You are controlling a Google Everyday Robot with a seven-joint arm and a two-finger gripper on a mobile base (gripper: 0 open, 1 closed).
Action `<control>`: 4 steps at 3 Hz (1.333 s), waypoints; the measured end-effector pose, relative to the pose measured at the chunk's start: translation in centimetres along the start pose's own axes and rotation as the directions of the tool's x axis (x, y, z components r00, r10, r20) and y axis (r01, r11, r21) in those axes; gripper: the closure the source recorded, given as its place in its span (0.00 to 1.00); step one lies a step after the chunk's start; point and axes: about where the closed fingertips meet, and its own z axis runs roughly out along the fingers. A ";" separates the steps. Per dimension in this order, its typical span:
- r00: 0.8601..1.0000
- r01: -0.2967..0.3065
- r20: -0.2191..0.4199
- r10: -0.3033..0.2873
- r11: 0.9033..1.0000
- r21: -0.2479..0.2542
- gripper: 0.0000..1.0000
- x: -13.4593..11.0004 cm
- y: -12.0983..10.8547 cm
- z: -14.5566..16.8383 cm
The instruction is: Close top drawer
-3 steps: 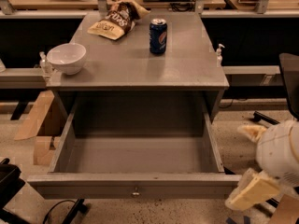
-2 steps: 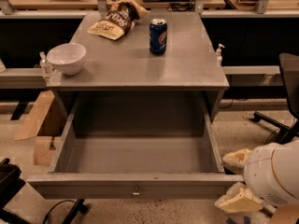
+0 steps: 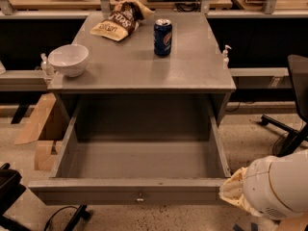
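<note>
The top drawer (image 3: 130, 192) of the grey cabinet stands pulled far out toward me. Its inside (image 3: 139, 158) is bare and grey. The flat front panel has a small round knob (image 3: 140, 196) at its middle. My gripper (image 3: 235, 192) shows as a cream-coloured part at the bottom right, right beside the right end of the drawer's front panel. The white rounded arm housing (image 3: 279, 189) behind it hides the rest of it.
On the cabinet top (image 3: 192, 71) sit a white bowl (image 3: 70, 59), a blue can (image 3: 162, 36) and a chip bag (image 3: 118, 23). Small bottles (image 3: 224, 56) hang at the sides. A black office chair (image 3: 296, 105) stands right, cardboard (image 3: 41, 129) left.
My arm has moved left and lower, bringing the gripper from just right of the drawer to the right end of its front panel. The drawer has not moved.
</note>
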 end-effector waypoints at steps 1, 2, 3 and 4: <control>1.000 0.001 0.000 -0.001 1.000 -0.001 1.00 0.0 0.1 0.0; 0.998 -0.009 0.053 0.014 0.996 -0.086 1.00 -0.1 2.6 3.7; 0.992 -0.023 0.119 0.044 0.985 -0.170 1.00 0.0 6.3 8.5; 0.987 -0.017 0.154 0.052 0.976 -0.218 1.00 -0.2 7.9 12.9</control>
